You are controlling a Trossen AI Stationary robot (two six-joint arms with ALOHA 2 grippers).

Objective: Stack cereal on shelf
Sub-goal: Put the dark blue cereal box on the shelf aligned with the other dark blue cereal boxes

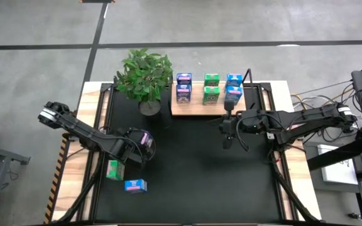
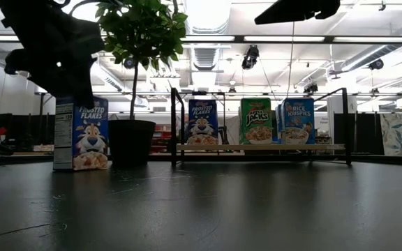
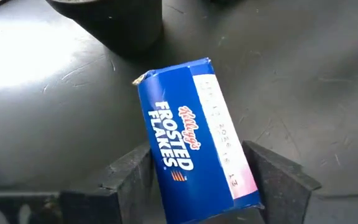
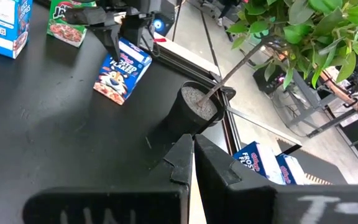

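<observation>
A: From the high view, the left gripper point(image 1: 140, 143) sat over a Frosted Flakes box point(image 1: 144, 139) on the mat point(image 1: 193, 163) – shelf point(image 1: 197, 108) well apart.

B: Left wrist view – fingers point(image 3: 277, 177) flanked it, grip unclear. Right gripper point(image 4: 191, 155) was clenched, empty.

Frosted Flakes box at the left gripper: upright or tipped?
Upright. The low view shows the Frosted Flakes box standing on its base on the mat; the left gripper has a finger on either side of it.
</observation>
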